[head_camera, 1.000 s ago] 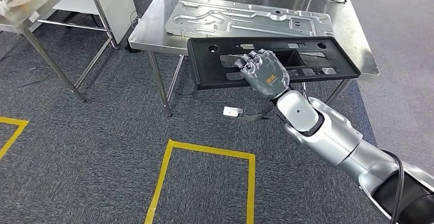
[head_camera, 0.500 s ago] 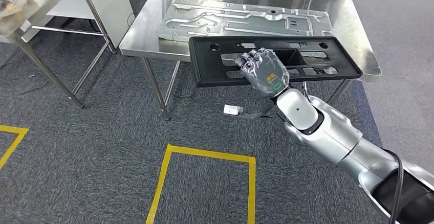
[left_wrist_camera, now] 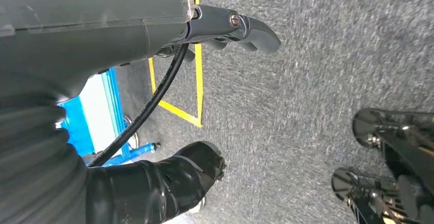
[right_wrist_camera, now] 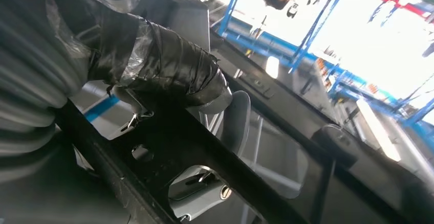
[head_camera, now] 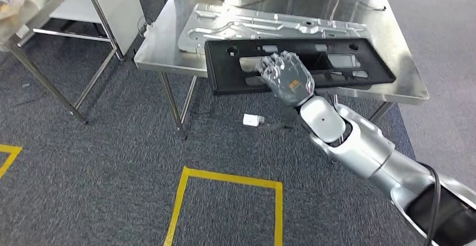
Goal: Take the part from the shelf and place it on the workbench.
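A steel table (head_camera: 39, 10) stands at the far left; the workbench (head_camera: 163, 49) carries a stamped metal sheet (head_camera: 269, 21); the long black part (head_camera: 230, 77) hangs level over the workbench's near edge, overlapping that sheet; the right hand (head_camera: 287, 80) grips the part near its middle, fingers curled over it; the left hand (left_wrist_camera: 204, 165) hangs above grey carpet, its grip impossible to tell.

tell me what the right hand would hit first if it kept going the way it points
Probably the metal panel on the table. The right hand holds the black part over its near edge, though depth is unclear.
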Controlling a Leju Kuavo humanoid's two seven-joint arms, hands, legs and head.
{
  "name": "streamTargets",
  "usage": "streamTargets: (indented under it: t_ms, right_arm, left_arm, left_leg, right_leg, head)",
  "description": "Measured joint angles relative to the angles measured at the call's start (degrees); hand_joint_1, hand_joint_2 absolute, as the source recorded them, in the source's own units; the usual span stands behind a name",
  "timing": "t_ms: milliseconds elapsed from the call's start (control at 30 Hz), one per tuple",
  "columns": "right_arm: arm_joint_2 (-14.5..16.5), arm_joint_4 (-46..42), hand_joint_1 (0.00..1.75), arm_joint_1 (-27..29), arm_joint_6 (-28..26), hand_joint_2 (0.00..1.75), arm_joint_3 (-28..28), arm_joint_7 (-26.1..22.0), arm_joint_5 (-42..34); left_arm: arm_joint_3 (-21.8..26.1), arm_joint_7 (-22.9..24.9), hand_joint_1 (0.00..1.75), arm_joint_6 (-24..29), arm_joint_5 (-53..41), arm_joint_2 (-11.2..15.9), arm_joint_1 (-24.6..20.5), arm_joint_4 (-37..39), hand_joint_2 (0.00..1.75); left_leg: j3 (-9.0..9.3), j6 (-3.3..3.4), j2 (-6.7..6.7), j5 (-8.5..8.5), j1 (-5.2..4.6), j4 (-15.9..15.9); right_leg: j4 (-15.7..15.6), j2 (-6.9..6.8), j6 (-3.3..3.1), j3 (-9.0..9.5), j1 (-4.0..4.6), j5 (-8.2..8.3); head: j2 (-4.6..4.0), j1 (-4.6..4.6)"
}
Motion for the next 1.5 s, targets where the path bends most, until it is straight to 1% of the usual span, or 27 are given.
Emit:
streamTargets:
  t_ms: [67,100,133,167,233,267,300,400,467,500,567,600,633,667,767,833,933,967,1033,1100,1133,1167,1200,1267,1333,1433,1500]
  right_arm:
    - [1.69,0.78,1.75,-0.56,0.63,1.75,0.83,0.67,1.25]
    - [2.63,1.2,1.75,-0.62,0.79,1.75,1.43,0.92,1.68]
    - [3.49,1.57,1.75,-0.64,0.92,1.75,2.03,1.11,1.98]
    - [4.22,1.85,1.75,-0.7,1.0,1.75,2.58,1.23,2.16]
    - [5.45,2.46,1.75,-1.0,1.08,1.75,3.47,1.49,2.45]
    - [6.04,2.82,1.75,-1.25,1.15,1.75,3.85,1.56,2.61]
    - [6.59,3.15,1.75,-1.48,1.22,1.75,4.21,1.6,2.75]
    - [7.99,3.62,1.75,-2.22,1.31,1.75,4.86,1.68,2.9]
    - [8.69,3.75,1.75,-2.83,1.35,1.75,5.03,1.81,2.94]
    - [8.9,3.78,1.75,-3.05,1.42,1.75,5.11,1.89,2.97]
    - [9.01,3.85,1.75,-3.17,1.58,1.75,5.31,2.03,2.99]
    - [9.05,3.92,1.75,-3.1,1.67,1.75,5.45,2.05,3.0]
    - [9.06,4.01,1.75,-3.02,1.76,1.75,5.59,2.06,2.99]
    - [9.07,4.12,1.75,-2.99,1.86,1.75,5.69,2.06,2.99]
    - [9.08,4.48,1.75,-3.02,2.16,1.75,5.8,2.07,2.98]
    - [9.01,4.72,1.75,-3.1,2.42,1.75,5.82,2.07,2.91]
    - [8.46,4.84,1.75,-3.32,2.7,1.75,5.62,2.1,2.74]
    - [8.23,4.85,1.75,-3.49,2.76,1.75,5.45,2.1,2.71]
    - [7.8,4.91,1.75,-3.82,2.95,1.75,5.06,2.07,2.64]
    - [7.35,5.13,1.75,-3.84,3.09,1.75,4.82,2.05,2.57]
    - [7.17,5.31,1.75,-3.63,3.1,1.75,4.8,2.05,2.55]
    - [7.05,5.51,1.75,-3.35,3.11,1.75,4.79,2.05,2.53]
    - [6.98,5.71,1.75,-3.06,3.11,1.75,4.79,2.1,2.52]
    - [6.84,6.05,1.75,-2.58,3.08,1.75,4.77,2.29,2.53]
    - [6.57,6.28,1.75,-2.25,3.03,1.75,4.7,2.53,2.55]
    - [6.21,6.38,1.75,-1.91,2.91,1.75,4.18,2.78,2.57]
    - [5.7,6.19,1.75,-1.41,2.7,1.75,3.46,3.03,2.51]
  left_arm:
    - [0.45,0.04,0.0,-0.34,-0.22,0.15,-0.03,-0.07,1.75]
    - [0.69,0.07,0.0,-0.46,-0.37,0.24,-0.05,-0.07,1.75]
    - [0.9,0.1,0.0,-0.56,-0.51,0.32,-0.06,-0.07,1.75]
    - [1.08,0.14,0.0,-0.62,-0.62,0.39,-0.06,-0.08,1.75]
    - [1.43,0.18,0.0,-0.67,-0.8,0.52,0.04,-0.08,1.75]
    - [1.65,0.2,0.0,-0.68,-0.85,0.6,0.06,-0.08,1.75]
    - [1.88,0.22,0.0,-0.69,-0.9,0.66,0.08,-0.07,1.75]
    - [2.32,0.25,0.0,-0.69,-1.01,0.87,0.03,-0.08,1.75]
    - [2.4,0.25,0.0,-0.74,-1.09,0.99,-0.17,-0.09,1.75]
    - [2.45,0.24,0.0,-0.75,-1.14,1.02,-0.27,-0.09,1.75]
    - [2.6,0.22,0.0,-0.77,-1.25,1.09,-0.29,-0.09,1.75]
    - [2.68,0.21,0.0,-0.76,-1.29,1.13,-0.19,-0.09,1.75]
    - [2.75,0.2,0.0,-0.77,-1.36,1.16,-0.07,-0.09,1.75]
    - [2.84,0.2,0.0,-0.77,-1.47,1.16,0.07,-0.09,1.75]
    - [3.27,0.17,0.0,-0.92,-1.96,1.17,0.4,-0.09,1.75]
    - [3.58,0.14,0.0,-1.14,-2.3,1.15,0.48,-0.14,1.75]
    - [3.87,0.1,0.0,-1.39,-2.85,1.04,0.46,-0.36,1.75]
    - [3.96,0.08,0.0,-1.46,-2.96,0.99,0.45,-0.44,1.75]
    - [4.11,0.03,0.0,-1.52,-3.05,0.91,0.41,-0.6,1.75]
    - [4.32,0.02,0.0,-1.59,-3.17,0.9,0.37,-0.85,1.75]
    - [4.5,0.03,0.0,-1.65,-3.3,0.9,0.41,-0.95,1.75]
    - [4.72,0.08,0.0,-1.72,-3.45,0.9,0.44,-1.06,1.75]
    - [4.93,0.13,0.0,-1.77,-3.6,0.9,0.47,-1.13,1.75]
    - [5.21,0.25,0.0,-1.86,-3.82,0.75,0.58,-1.18,1.75]
    - [5.39,0.31,0.0,-1.92,-3.9,0.53,0.5,-1.25,1.75]
    - [5.66,0.38,0.0,-1.93,-4.31,0.45,0.38,-1.53,1.75]
    - [5.93,0.48,0.0,-1.92,-4.79,0.33,0.33,-1.76,1.75]
  left_leg:
    - [1.16,0.11,0.03,-0.9,0.01,-0.14]
    - [1.88,0.08,0.02,-1.47,0.01,-0.14]
    - [2.73,0.01,-0.02,-2.1,0.01,-0.14]
    - [3.69,-0.11,-0.07,-2.77,0.01,-0.14]
    - [5.55,-0.53,-0.15,-4.2,-0.01,-0.09]
    - [6.2,-0.87,-0.19,-4.87,-0.02,-0.06]
    - [6.66,-1.26,-0.18,-5.51,-0.02,-0.12]
    - [7.36,-2.36,-0.06,-5.87,-0.04,0.98]
    - [5.65,-2.83,0.0,-5.76,0.04,5.06]
    - [3.61,-3.07,0.01,-6.45,0.13,8.34]
    - [-1.37,-3.52,0.02,-9.31,0.21,14.79]
    - [-3.45,-3.63,0.02,-10.51,0.23,16.56]
    - [-4.82,-3.64,0.03,-10.72,0.23,16.72]
    - [-5.35,-3.56,0.03,-9.44,0.23,15.03]
    - [-4.51,-2.86,0.03,-0.61,0.06,5.25]
    - [-4.03,-2.18,-0.01,1.85,-0.2,2.57]
    - [-2.7,-1.08,-0.02,1.68,-0.06,1.9]
    - [-1.98,-0.79,-0.02,1.53,0.02,1.53]
    - [-0.82,-0.37,-0.04,1.12,0.12,0.95]
    - [0.07,-0.2,-0.1,0.4,0.12,0.81]
    - [0.65,-0.2,-0.14,-0.1,0.09,0.8]
    - [1.35,-0.22,-0.16,-0.66,0.04,0.8]
    - [2.13,-0.25,-0.16,-1.26,-0.06,0.79]
    - [3.44,-0.42,-0.14,-2.38,-0.23,0.76]
    - [4.15,-0.97,-0.29,-3.29,-0.24,0.58]
    - [4.97,-2.1,-0.32,-3.29,-0.3,1.64]
    - [3.97,-2.47,-0.15,-3.9,-0.3,5.01]
  right_leg:
    - [6.1,-0.01,0.19,-4.9,-0.02,-2.37]
    - [7.25,-0.04,0.24,-6.56,-0.05,-2.81]
    - [6.59,-0.09,0.21,-7.32,-0.08,-2.2]
    - [4.22,-0.15,0.12,-7.25,-0.09,-0.36]
    - [-2.45,-0.25,-0.33,-6.01,0.11,5.26]
    - [-4.83,-0.28,-0.67,-5.45,0.36,6.99]
    - [-6.06,-0.29,-1.06,-5.06,0.64,8.1]
    - [-6.66,-0.14,-2.32,-3.69,0.78,7.8]
    - [-7.26,-0.11,-3.08,-2.31,0.53,7.18]
    - [-7.51,-0.15,-3.33,-1.69,0.5,6.78]
    - [-7.62,-0.11,-3.56,-0.59,0.52,5.79]
    - [-7.63,-0.03,-3.55,0.05,0.53,5.2]
    - [-7.63,0.08,-3.52,0.8,0.54,4.59]
    - [-7.63,0.17,-3.45,1.66,0.54,3.94]
    - [-7.6,0.35,-2.88,3.96,0.61,1.93]
    - [-7.48,0.52,-2.15,4.66,0.75,1.03]
    - [-6.47,0.53,-1.2,4.95,0.8,1.03]
    - [-5.2,0.41,-0.97,4.33,0.74,1.07]
    - [-0.24,0.15,-0.52,1.17,0.51,0.08]
    - [5.01,0.09,-0.29,-3.47,0.43,-2.35]
    - [6.07,0.09,-0.32,-5.2,0.42,-3.09]
    - [5.53,0.08,-0.44,-6.16,0.44,-2.78]
    - [3.43,0.08,-0.7,-6.35,0.52,-1.13]
    - [-2.9,-0.02,-1.58,-5.42,0.96,4.85]
    - [-6.66,-0.02,-2.34,-4.51,1.55,8.0]
    - [-7.89,0.24,-3.31,-2.73,1.51,7.83]
    - [-8.47,0.25,-3.86,-1.12,1.08,7.52]
  head:
    - [0.01,-0.01]
    - [0.01,-0.01]
    - [0.01,-0.01]
    - [0.0,-0.01]
    - [-0.01,-0.07]
    - [-0.01,-0.07]
    - [-0.01,-0.09]
    - [0.0,-0.14]
    - [0.0,-0.16]
    - [0.0,-0.17]
    - [-0.01,-0.18]
    - [-0.01,-0.19]
    - [-0.01,-0.18]
    - [-0.01,-0.18]
    - [-0.01,-0.16]
    - [-0.01,-0.16]
    - [0.0,-0.17]
    - [0.0,-0.15]
    - [-0.01,-0.13]
    - [-0.01,-0.14]
    - [-0.01,-0.14]
    - [-0.01,-0.14]
    - [-0.01,-0.14]
    - [-0.01,-0.16]
    - [0.0,-0.05]
    - [0.01,0.02]
    - [-0.01,-0.08]
